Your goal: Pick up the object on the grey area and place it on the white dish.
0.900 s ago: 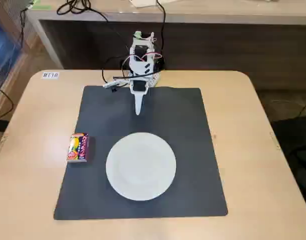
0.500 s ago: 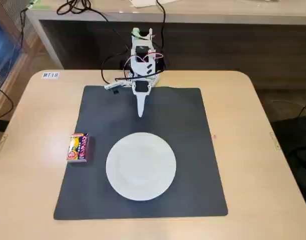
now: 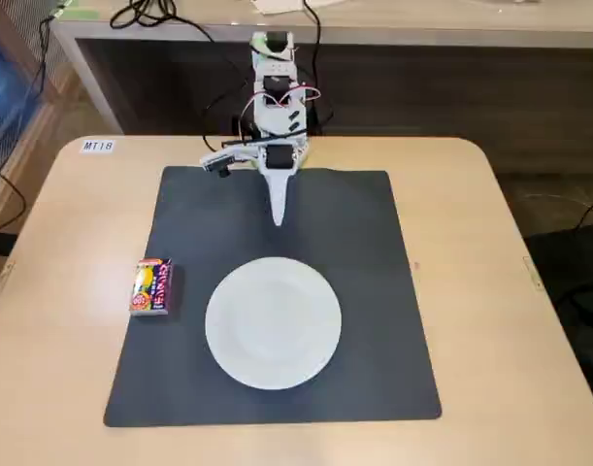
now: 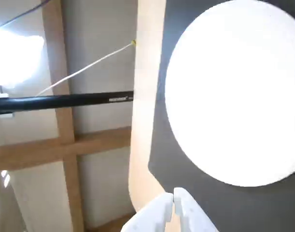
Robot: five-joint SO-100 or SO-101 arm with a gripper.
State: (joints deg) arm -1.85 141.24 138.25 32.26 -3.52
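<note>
Snack packet: on grey mat's edge, well left of and nearer the camera than the clenched, empty gripper in the fixed view, long axis pointing roughly away from the camera.

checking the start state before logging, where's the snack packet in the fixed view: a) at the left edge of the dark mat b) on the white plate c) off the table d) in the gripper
a: in the fixed view the snack packet lies at the left edge of the dark mat, apart from the empty white plate and far from the gripper, which holds nothing.
</note>
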